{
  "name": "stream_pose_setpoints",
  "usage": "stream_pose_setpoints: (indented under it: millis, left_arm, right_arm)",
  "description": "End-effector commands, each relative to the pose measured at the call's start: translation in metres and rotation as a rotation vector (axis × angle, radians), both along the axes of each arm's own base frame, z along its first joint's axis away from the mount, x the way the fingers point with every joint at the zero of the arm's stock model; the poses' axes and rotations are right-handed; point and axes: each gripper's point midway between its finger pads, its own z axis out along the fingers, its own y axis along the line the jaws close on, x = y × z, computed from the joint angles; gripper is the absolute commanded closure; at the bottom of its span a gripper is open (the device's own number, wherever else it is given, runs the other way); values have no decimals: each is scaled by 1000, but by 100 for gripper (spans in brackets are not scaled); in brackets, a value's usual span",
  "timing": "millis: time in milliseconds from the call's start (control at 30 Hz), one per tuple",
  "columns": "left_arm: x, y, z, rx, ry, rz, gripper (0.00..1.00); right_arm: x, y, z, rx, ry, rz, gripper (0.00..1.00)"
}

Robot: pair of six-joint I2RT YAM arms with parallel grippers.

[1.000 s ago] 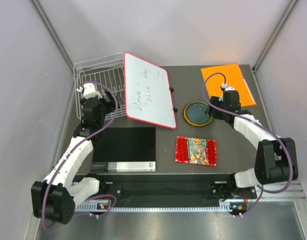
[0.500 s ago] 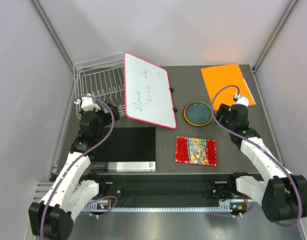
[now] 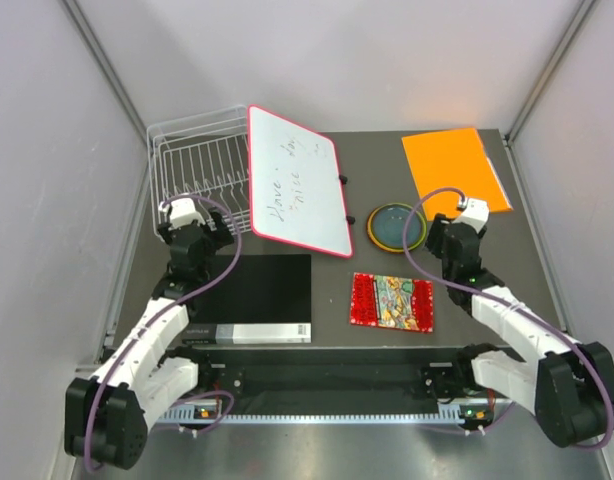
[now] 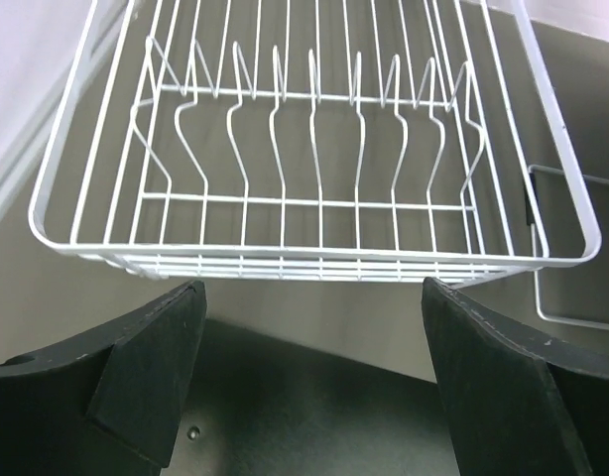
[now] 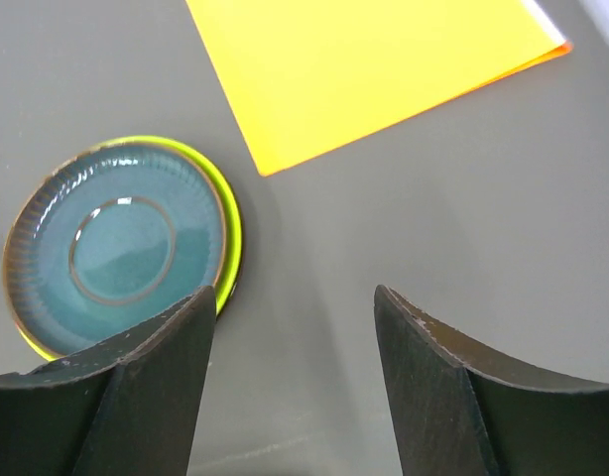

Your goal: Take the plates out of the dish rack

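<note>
Top cam: fixed high at the near edge, looks down over the whole desk (image 3: 377, 160). L wrist cam: low, close, faces fwd into the dish rack (image 4: 314, 203), which top view shows far left. R wrist cam: close, aimed slantwise down at teal plate (image 5: 121, 238) & orange sheet (image 5: 364, 59) corner, both on top view's right.

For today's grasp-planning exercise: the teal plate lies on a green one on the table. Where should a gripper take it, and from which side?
Probably its rim, on the edge facing the open right gripper, from above, one finger inside and one outside. The teal plate lies flat on the lime green plate, so only its rim offers a hold.
</note>
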Motion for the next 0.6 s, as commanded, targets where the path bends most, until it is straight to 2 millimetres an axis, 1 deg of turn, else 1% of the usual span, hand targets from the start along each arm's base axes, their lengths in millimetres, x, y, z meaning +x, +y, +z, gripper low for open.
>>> stream_pose_setpoints:
  millis: [0,67,100,133,233,300,367,400,567]
  left_arm:
    - [7,-8,27,19,-103,-58,6]
    - [4,-13,25,11,-105,-89,5]
    - [1,-12,26,9,-114,-91,5]
    - [-1,-12,27,7,-124,-89,5]
    - [-4,-7,31,6,-138,-66,4]
    - [-5,-6,37,11,-149,-60,4]
    - [-5,-6,38,8,-147,-61,4]
    - [-5,-7,40,5,-152,-64,6]
    - [-4,-6,39,4,-141,-51,8]
  right_arm:
    - [4,-12,31,-42,-130,-69,35]
    - [0,-14,29,-52,-126,-70,35]
    - [-1,-16,32,-53,-138,-79,35]
    - [-4,-17,29,-60,-135,-76,34]
    - [-5,-19,32,-68,-151,-81,34]
    - [-5,-19,32,-70,-149,-80,34]
    - [-5,-19,33,-70,-148,-78,34]
    - [-5,-18,31,-68,-142,-78,34]
    - [-8,-20,31,-67,-146,-80,34]
